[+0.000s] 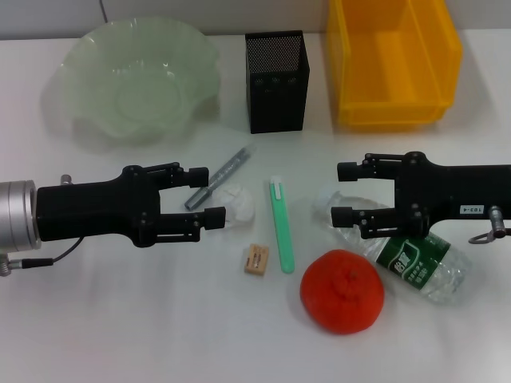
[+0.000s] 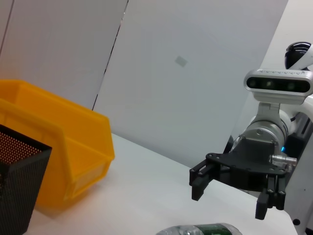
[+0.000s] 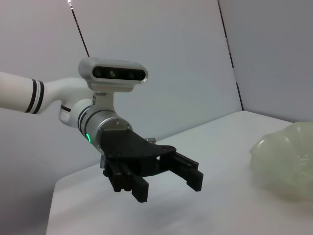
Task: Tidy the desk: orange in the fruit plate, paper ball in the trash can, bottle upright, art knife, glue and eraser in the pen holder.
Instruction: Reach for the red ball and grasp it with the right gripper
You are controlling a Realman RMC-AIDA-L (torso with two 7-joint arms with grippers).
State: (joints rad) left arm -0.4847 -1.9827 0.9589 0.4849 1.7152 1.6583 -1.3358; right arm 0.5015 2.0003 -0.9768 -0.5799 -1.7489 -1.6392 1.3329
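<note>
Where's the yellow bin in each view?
Head view: yellow bin at the far right of the desk, beside the black mesh pen holder.
Left wrist view: at the picture's left, behind the pen holder.
Right wrist view: not in it.
Shared landmark: the pen holder.

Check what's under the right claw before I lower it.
The right claw, open, hangs over the neck end of the lying bottle. Its cap and neck are partly covered by the fingers; the green label and body show beyond. The orange sits clear.
</note>
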